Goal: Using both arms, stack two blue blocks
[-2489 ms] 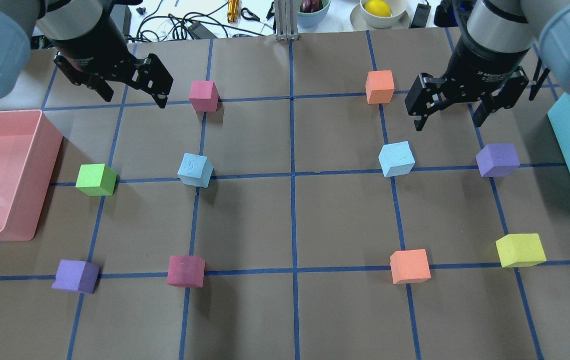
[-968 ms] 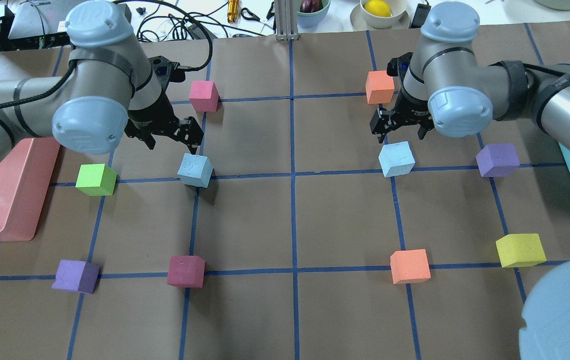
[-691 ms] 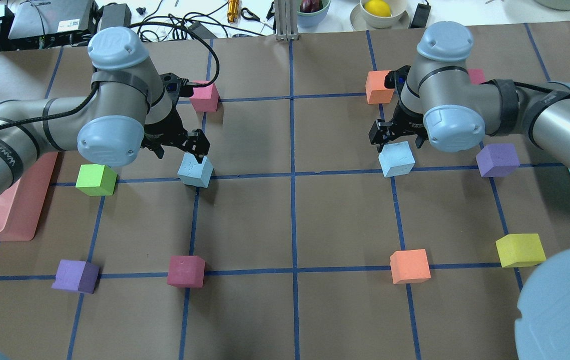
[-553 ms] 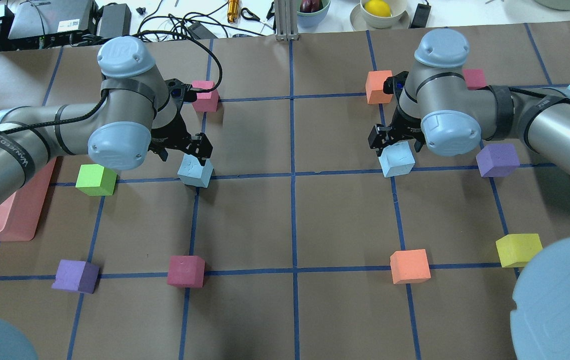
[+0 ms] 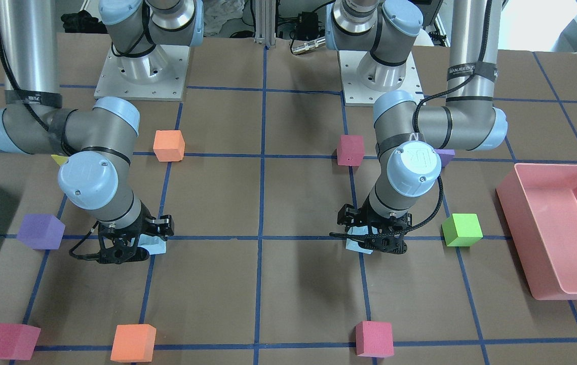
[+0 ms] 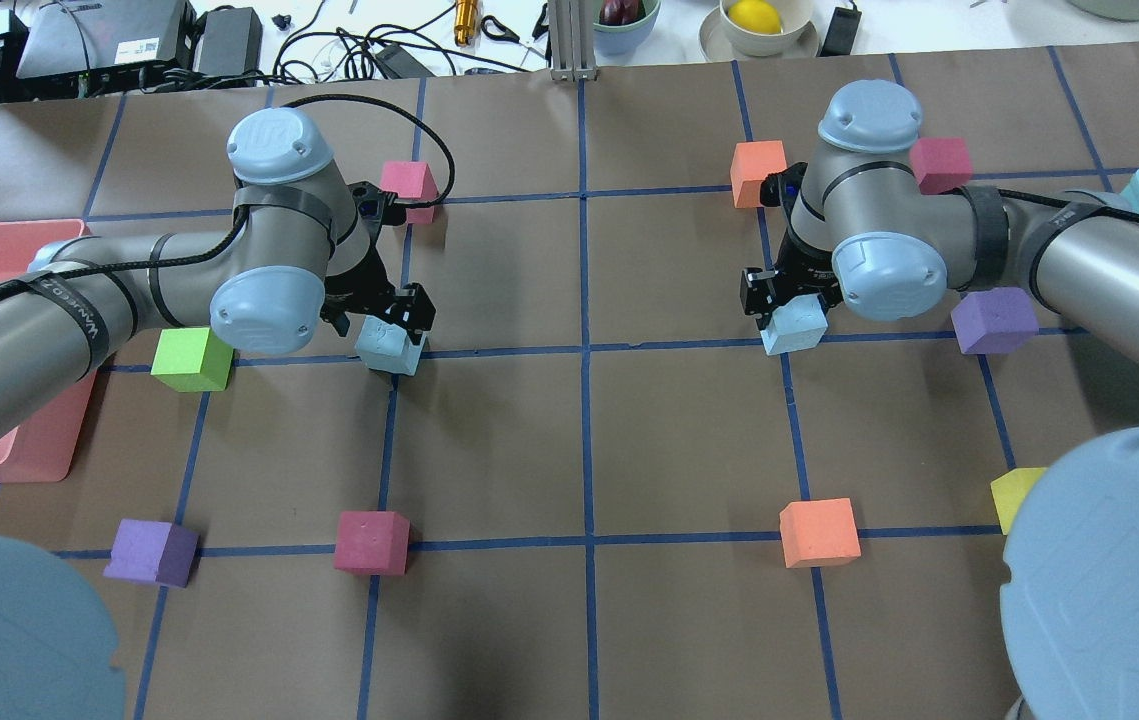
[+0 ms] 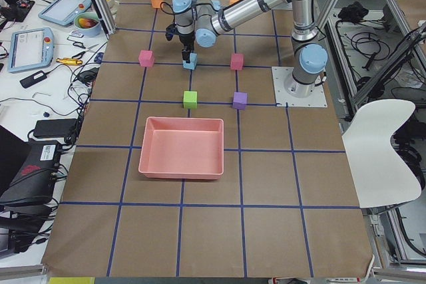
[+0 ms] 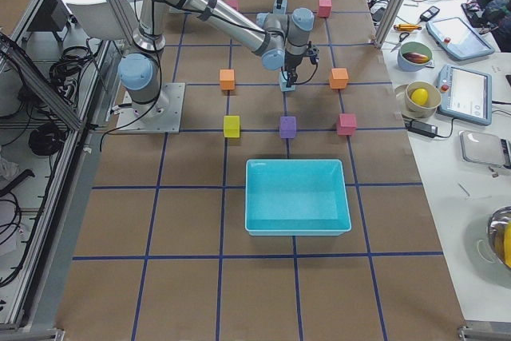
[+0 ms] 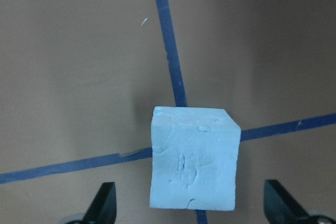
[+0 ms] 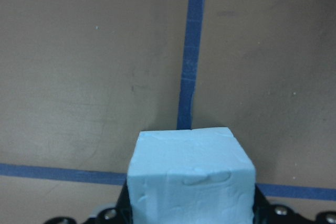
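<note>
Straddling left block (image 9: 193,158) near green cube (image 6: 191,358) with left gripper (image 9: 191,205), fingers apart | centre, then close | closing on right block (image 10: 191,171) with right gripper (image 10: 190,211), well apart from green cube | lift straight

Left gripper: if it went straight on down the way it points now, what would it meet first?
Most likely the blue block: the left gripper points down at it, open fingers clear on either side. Whether they reach the table first, depth leaves unclear.
</note>
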Available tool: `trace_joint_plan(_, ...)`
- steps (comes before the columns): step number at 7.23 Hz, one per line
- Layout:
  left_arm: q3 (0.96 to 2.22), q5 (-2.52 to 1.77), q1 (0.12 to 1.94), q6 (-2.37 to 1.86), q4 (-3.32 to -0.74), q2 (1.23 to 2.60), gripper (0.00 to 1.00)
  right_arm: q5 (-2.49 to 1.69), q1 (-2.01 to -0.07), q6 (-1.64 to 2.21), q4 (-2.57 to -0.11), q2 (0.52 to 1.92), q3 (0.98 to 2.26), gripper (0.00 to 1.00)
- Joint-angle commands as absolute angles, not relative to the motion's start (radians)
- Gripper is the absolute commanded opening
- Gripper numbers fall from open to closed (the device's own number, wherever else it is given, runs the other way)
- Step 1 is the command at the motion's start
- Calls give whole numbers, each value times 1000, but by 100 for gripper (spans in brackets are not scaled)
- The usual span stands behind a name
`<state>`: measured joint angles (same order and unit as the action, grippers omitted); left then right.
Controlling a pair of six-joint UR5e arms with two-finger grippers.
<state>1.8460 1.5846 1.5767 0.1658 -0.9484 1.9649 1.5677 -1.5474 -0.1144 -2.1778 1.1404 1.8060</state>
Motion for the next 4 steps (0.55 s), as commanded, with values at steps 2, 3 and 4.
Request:
trace_joint_plan(2, 1865, 1585, 1577, 163, -917, 1977, 100, 1549, -1583, 60, -2081, 1140, 1642, 0)
trace_joint_plan(3, 1868, 1585, 1577, 158, -916, 1977, 100, 1549, -1636, 92, -2028, 1114, 1538, 0)
trace_joint_plan(4, 1871, 1585, 1581, 146, -916, 1977, 94, 1548, -1682, 156, -2005, 1033, 1425, 0)
